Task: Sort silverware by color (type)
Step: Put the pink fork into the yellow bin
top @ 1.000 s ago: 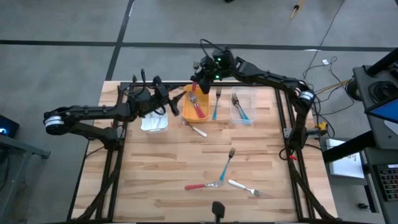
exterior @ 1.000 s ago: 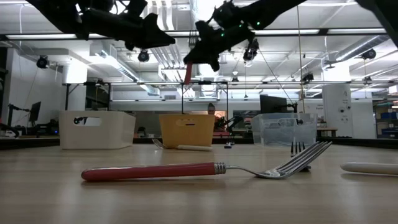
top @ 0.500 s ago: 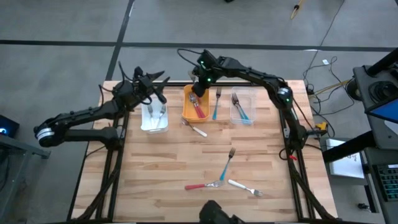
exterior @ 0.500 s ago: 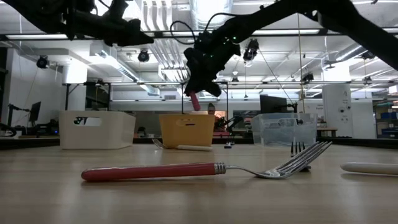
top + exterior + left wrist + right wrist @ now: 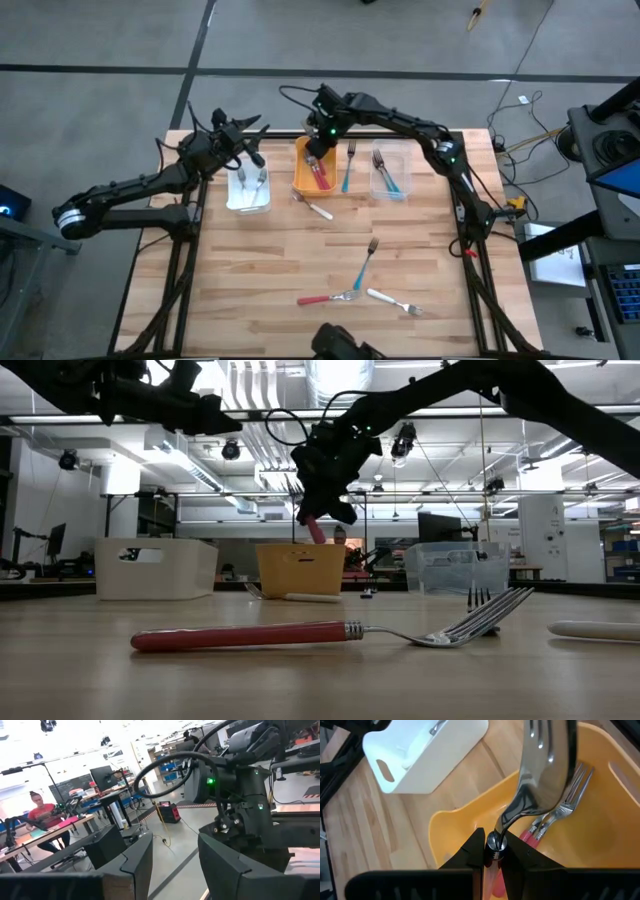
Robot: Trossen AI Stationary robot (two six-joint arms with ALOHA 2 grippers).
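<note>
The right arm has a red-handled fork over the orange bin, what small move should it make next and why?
Probably ease down a little and open the fingers. The right gripper is shut on the red-handled metal fork, hanging handle-down above the orange plastic bin, where other red-handled forks already lie, so the colour matches.

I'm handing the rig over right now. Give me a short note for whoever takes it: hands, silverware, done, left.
Right hand: shut on a red-handled fork, above the orange bin.
Left hand: open and holding nothing, above the white bin.
Done: red forks in the orange bin, blue ones in the clear bin, silverware in the white bin.
Left: five pieces on the table, including a red fork.
</note>
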